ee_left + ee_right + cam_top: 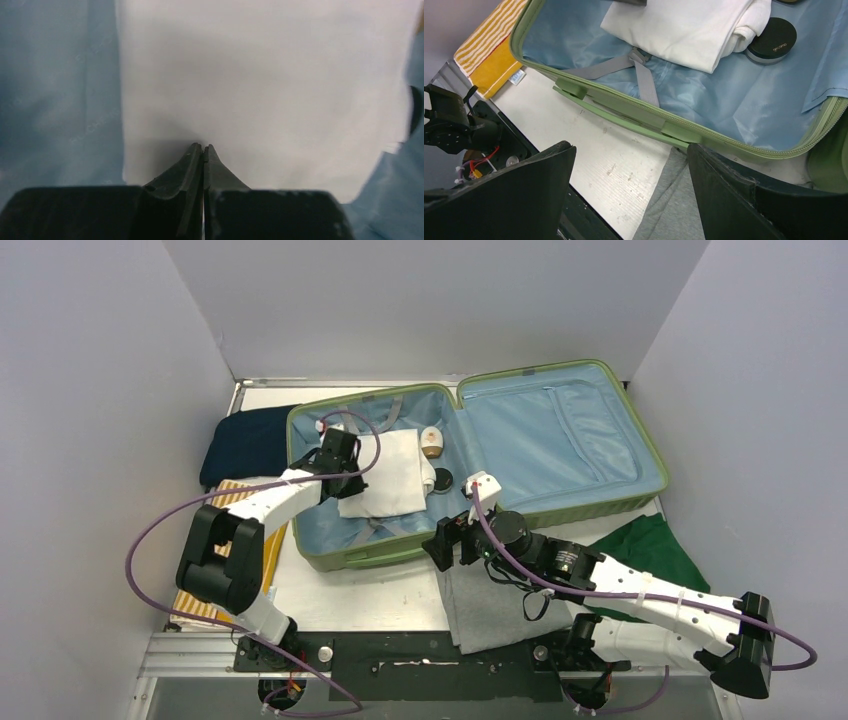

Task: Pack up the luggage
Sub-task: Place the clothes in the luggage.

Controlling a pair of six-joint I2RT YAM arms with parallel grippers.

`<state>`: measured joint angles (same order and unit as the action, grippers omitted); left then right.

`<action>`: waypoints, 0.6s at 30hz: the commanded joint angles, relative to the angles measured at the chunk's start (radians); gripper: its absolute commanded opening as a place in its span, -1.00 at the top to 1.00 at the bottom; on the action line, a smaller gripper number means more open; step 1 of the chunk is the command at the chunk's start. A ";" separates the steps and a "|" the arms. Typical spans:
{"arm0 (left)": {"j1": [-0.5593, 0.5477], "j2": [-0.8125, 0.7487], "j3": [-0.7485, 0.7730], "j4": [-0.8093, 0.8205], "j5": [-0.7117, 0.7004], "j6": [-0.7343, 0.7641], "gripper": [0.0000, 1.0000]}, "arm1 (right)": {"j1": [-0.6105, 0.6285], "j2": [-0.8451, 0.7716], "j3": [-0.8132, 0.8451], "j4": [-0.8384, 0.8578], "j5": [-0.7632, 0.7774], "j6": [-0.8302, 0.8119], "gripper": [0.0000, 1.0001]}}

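The luggage (400,548) lay open and flat across the far half of the white table (370,595), its lid half spread to the right and its deeper half to the left, both lined in light blue. In the left half a folded white garment (385,475) lay over the grey straps (644,75). Just right of it sat a round black tin (441,481), and farther back a small beige item (431,441) too small to name. The left gripper (342,472) hung over the white garment with its jaws pressed together; its wrist view showed no cloth pinched between them. The right gripper (450,540) stood outside the luggage at its near wall, jaws spread wide and holding nothing, above the far edge of a grey garment (490,605) spread on the table near the arm bases. A dark green garment (645,550) lay to the right, partly under the right arm. A folded navy garment (245,440) rested against the luggage's far left side, and a yellow-and-white striped towel (225,500) lay at the left edge, partly hidden by the left arm. Plain pale grey walls (430,300) closed in the table on the left, far and right sides.
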<state>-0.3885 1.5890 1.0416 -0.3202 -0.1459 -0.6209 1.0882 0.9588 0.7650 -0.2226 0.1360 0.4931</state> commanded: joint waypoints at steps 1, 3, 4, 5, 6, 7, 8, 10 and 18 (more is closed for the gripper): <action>0.038 0.039 -0.022 -0.004 -0.047 -0.037 1.00 | 0.003 -0.014 0.042 0.044 0.015 0.015 -0.68; 0.046 0.066 -0.028 -0.010 -0.043 -0.042 1.00 | 0.003 -0.016 0.043 0.037 0.022 0.018 -0.68; 0.046 0.079 -0.029 -0.015 -0.042 -0.044 1.00 | 0.003 -0.018 0.045 0.032 0.027 0.019 -0.68; 0.046 0.089 -0.028 -0.020 -0.041 -0.045 1.00 | 0.003 -0.019 0.046 0.026 0.031 0.021 -0.68; 0.046 0.094 -0.027 -0.028 -0.040 -0.047 1.00 | 0.004 -0.021 0.046 0.021 0.035 0.021 -0.68; 0.046 0.094 -0.026 -0.031 -0.039 -0.048 1.00 | 0.004 -0.024 0.047 0.018 0.037 0.021 -0.68; 0.046 0.088 -0.023 -0.035 -0.036 -0.048 1.00 | 0.003 -0.025 0.047 0.015 0.040 0.021 -0.68; 0.047 0.057 -0.009 -0.043 -0.023 -0.048 1.00 | 0.003 -0.030 0.046 0.011 0.043 0.020 -0.68; 0.045 -0.239 0.081 -0.046 0.117 0.054 -0.19 | 0.002 -0.021 0.085 -0.084 0.120 0.009 -0.69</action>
<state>-0.3492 1.5425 1.0264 -0.3862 -0.1112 -0.6418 1.0882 0.9527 0.7845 -0.2661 0.1772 0.5072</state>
